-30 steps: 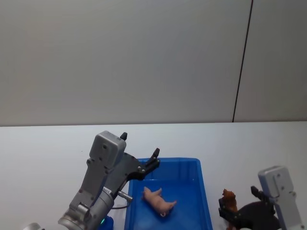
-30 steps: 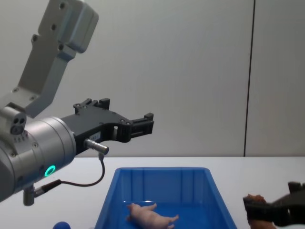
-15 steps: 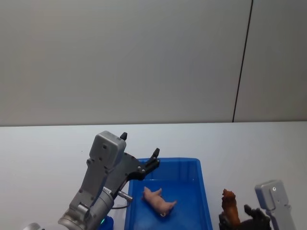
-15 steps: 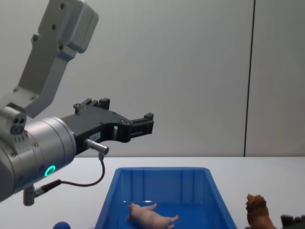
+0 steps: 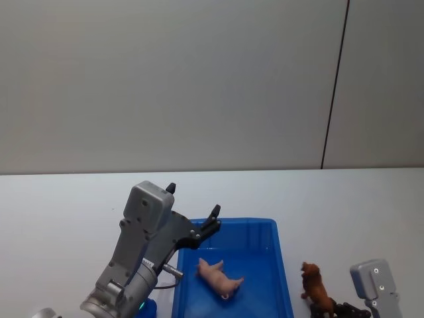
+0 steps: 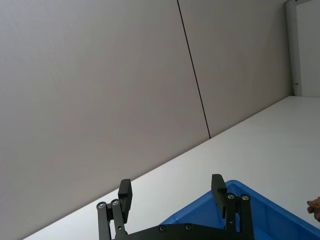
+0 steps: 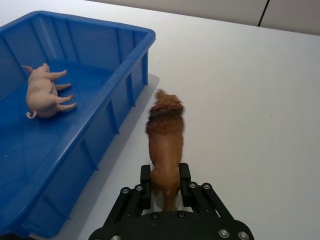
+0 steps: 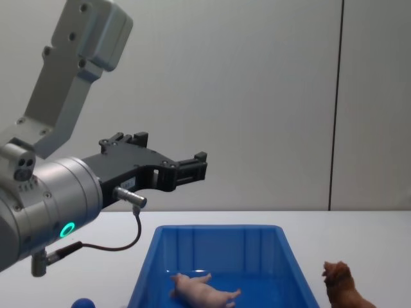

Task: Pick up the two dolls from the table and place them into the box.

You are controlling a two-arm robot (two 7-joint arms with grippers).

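The task looks about half done. The pale pink pig-like soft doll (image 7: 45, 90) lies on its side on the floor of the bright blue rectangular plastic bin (image 7: 145, 37), near the bin's middle. That one needs nothing more.

The shaggy reddish-brown soft doll (image 7: 165, 145) is outside the bin, just beside its right long wall, over the plain white counter (image 7: 250, 100). It stands upright with its head pointing away from the robot. The right end effector (image 7: 165, 177) is clenched on the doll's hindquarters, with one black finger on each flank. The pictures do not show whether the doll's feet touch the counter or hang just clear of it.

The left end effector (image 6: 172, 192) is released and empty, its two fingers spread wide. It hovers high above the bin's left rim, near the far corner, and it looks idle.

What is left, by my reading, is a lift high enough to clear the bin's thick rim. After that comes a short carry sideways across the right wall and a release over the blue floor. Aiming beside the pink doll rather than onto it should finish the job.
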